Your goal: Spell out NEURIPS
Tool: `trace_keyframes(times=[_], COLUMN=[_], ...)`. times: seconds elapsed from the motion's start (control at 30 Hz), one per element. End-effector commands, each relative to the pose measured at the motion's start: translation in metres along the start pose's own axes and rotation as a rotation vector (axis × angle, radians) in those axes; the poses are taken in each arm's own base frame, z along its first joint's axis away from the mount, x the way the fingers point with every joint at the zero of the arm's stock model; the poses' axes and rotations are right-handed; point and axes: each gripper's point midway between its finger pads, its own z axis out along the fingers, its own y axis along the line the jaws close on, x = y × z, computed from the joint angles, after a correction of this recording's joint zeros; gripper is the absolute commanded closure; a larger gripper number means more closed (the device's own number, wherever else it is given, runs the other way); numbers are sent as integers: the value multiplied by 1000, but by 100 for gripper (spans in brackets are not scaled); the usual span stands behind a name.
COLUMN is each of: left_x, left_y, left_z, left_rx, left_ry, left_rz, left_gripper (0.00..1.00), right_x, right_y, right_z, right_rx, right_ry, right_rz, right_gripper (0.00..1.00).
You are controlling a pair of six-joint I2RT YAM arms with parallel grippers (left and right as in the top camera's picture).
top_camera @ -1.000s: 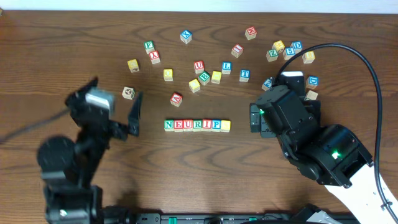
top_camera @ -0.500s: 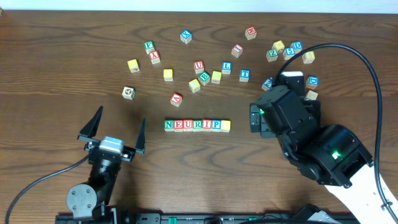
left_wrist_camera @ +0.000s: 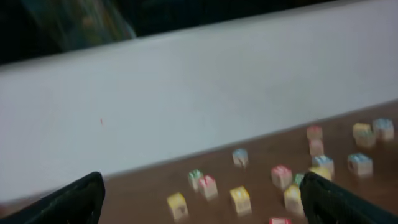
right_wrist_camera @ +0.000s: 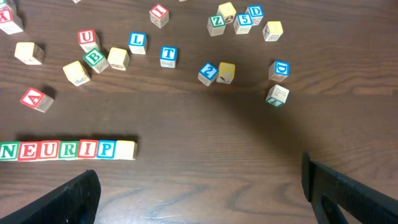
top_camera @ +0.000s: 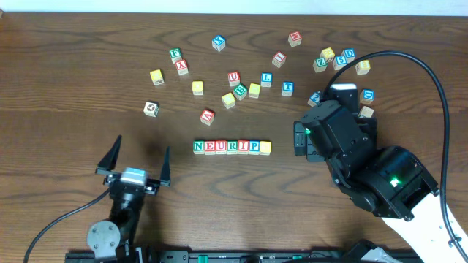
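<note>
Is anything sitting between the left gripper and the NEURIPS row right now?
Nothing visible does. The open left gripper sits off the N end of the NEURIPS row, with only bare table between them. The nearest loose cube, the red A cube, lies on the row's far side, off that path.

Bright, even light with soft shadows; left wrist view blurred throughout, the others sharp.

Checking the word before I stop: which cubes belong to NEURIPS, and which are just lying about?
Job: NEURIPS row, ending in a yellow-faced cube.
Lying about: A cube, red X cube, L cube, T cube, spare U cube.
</note>
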Motion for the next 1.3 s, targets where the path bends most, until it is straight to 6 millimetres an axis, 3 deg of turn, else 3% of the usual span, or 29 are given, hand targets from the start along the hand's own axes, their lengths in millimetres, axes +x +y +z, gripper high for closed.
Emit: trace_keyframes(times=[0.0, 0.27, 1.27], left_x=[18, 77, 76], left_y=[0, -12, -11], left_z=[-1, -12, -12], left_rx=[-3, 26, 25], left_ry=[65, 307, 304], left_rz=[-20, -116, -118], left_gripper=[2, 2, 2], right_x=[-2, -2, -2], right_y=[-5, -5, -5], right_z=[-2, -2, -2], right_rx=[13, 13, 13], right_ry=[-12, -12, -12], right_rz=[-4, -3, -4], right_gripper=[1, 1, 1])
